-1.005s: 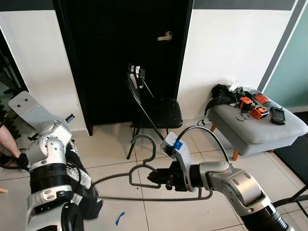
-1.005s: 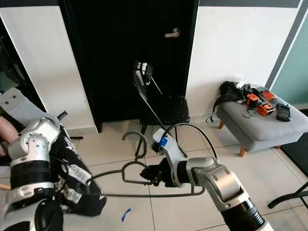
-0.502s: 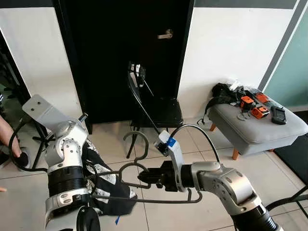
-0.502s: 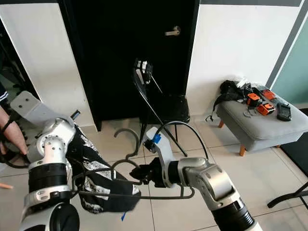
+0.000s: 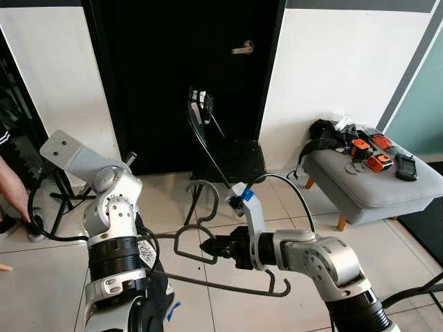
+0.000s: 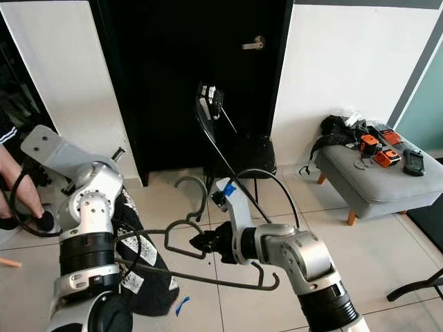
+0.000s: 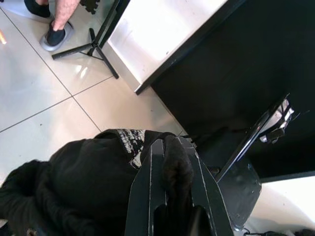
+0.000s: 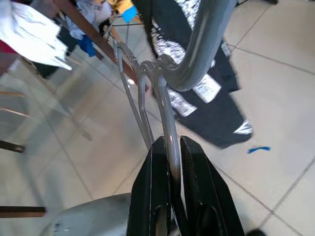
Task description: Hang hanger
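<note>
My right claw [image 8: 170, 162] is clamped on one dark grey wire hanger [image 5: 208, 238], its fingers [image 8: 197, 182] pinching the thin bar just below the neck. The hanger hangs in the air in front of the black folding chair [image 5: 228, 155], above the pale tiled floor [image 5: 304, 214], its hook [image 5: 208, 197] curling up toward the chair's legs. My left claw [image 7: 172, 162] is closed on one black garment with white print [image 7: 74, 182], the cloth bunched between its fingers [image 7: 147, 187]; that garment droops to the left of the chair, touching the hanger's left end. To the right of the chair stands one grey padded ottoman [image 5: 374, 187], carrying two orange gadgets [image 5: 368, 155] and a black bag [image 5: 322, 131]. Behind the chair is one black door with a silver lever handle [image 5: 242, 48]. Left of the chair, a person's leg and foot show.
</note>
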`<state>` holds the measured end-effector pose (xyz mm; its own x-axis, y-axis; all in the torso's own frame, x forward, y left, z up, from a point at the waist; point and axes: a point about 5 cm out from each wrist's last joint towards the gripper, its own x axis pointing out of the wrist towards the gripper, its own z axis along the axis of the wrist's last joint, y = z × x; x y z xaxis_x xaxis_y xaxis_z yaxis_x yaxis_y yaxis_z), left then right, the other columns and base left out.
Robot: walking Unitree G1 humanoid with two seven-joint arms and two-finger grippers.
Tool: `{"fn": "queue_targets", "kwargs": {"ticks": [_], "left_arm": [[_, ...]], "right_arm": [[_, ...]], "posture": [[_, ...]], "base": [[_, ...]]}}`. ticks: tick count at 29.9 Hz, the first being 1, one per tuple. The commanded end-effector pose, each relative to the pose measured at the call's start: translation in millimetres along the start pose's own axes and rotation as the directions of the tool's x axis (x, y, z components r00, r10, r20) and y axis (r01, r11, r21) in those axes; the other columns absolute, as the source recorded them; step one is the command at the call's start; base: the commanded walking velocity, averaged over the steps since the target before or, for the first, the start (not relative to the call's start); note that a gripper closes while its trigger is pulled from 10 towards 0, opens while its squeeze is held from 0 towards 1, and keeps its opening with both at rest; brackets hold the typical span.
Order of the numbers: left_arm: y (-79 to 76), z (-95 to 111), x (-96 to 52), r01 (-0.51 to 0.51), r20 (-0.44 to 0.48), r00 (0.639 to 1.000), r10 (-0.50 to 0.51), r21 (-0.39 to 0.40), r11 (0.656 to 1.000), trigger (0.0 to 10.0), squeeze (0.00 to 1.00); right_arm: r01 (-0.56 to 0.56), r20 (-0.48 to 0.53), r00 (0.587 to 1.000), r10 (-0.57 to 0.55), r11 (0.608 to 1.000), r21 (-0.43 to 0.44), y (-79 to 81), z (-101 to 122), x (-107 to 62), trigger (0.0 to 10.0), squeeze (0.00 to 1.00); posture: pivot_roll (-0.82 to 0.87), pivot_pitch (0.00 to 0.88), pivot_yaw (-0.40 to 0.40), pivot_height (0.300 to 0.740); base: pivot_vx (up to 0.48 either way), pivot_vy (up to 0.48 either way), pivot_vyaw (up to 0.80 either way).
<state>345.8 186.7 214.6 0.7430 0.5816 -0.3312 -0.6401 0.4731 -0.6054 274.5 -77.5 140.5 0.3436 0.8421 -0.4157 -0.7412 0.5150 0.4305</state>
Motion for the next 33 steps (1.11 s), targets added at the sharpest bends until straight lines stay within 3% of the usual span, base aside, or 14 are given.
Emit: {"fn": "queue_targets", "kwargs": {"ticks": [1, 3, 7, 17, 25, 33], "left_arm": [[-23.9, -2, -19.0, 0.075, -0.008, 0.997, -0.076, -0.064, 0.995, 10.0, 0.0], [-23.9, -2, -19.0, 0.075, -0.008, 0.997, -0.076, -0.064, 0.995, 10.0, 0.0], [-29.9, -3, -24.7, 0.088, -0.011, 0.996, -0.089, -0.084, 0.993, 10.0, 0.0], [-32.3, -5, -26.8, 0.098, -0.02, 0.995, -0.1, -0.092, 0.991, 10.0, 0.0], [-28.2, -3, -28.5, 0.092, -0.011, 0.996, -0.093, -0.077, 0.993, 10.0, 0.0], [-24.1, 3, -29.6, 0.095, 0.037, 0.995, -0.095, 0.003, 0.995, 10.0, 0.0]], "right_arm": [[-0.007, 0.009, 1.0, 0.007, 0.999, 0.042, 0.4, 0, 1.5, 10.0, 0.0], [-0.007, 0.009, 1.0, 0.007, 0.999, 0.042, 0.4, 0, 1.5, 10.0, 0.0], [-0.02, 0.047, 0.999, 0.014, 0.991, 0.129, 2.4, 2, 8.4, 10.0, 0.0], [-0.035, 0.082, 0.996, 0.02, 0.981, 0.19, 4.6, 2, 14.7, 10.0, 0.0], [0.169, 0.143, 0.966, -0.213, 0.947, 0.274, -17.9, 12, 16.7, 10.0, 0.0], [0.252, 0.17, 0.935, -0.311, 0.921, 0.296, -29.7, 19, 10.3, 10.0, 0.0]], "posture": [[-0.01, 0.007, -0.028, 0.74], [-0.01, 0.007, -0.028, 0.74], [0.0, 0.008, -0.027, 0.74], [0.0, 0.008, -0.024, 0.74], [0.0, 0.01, -0.022, 0.74], [0.0, 0.011, -0.023, 0.74]], "base": [[0.0, 0.0, 0.0], [0.0, 0.0, 0.0], [0.0, 0.0, 0.0], [0.0, 0.0, 0.0], [0.0, 0.0, 0.0], [0.0, 0.0, 0.0]]}}
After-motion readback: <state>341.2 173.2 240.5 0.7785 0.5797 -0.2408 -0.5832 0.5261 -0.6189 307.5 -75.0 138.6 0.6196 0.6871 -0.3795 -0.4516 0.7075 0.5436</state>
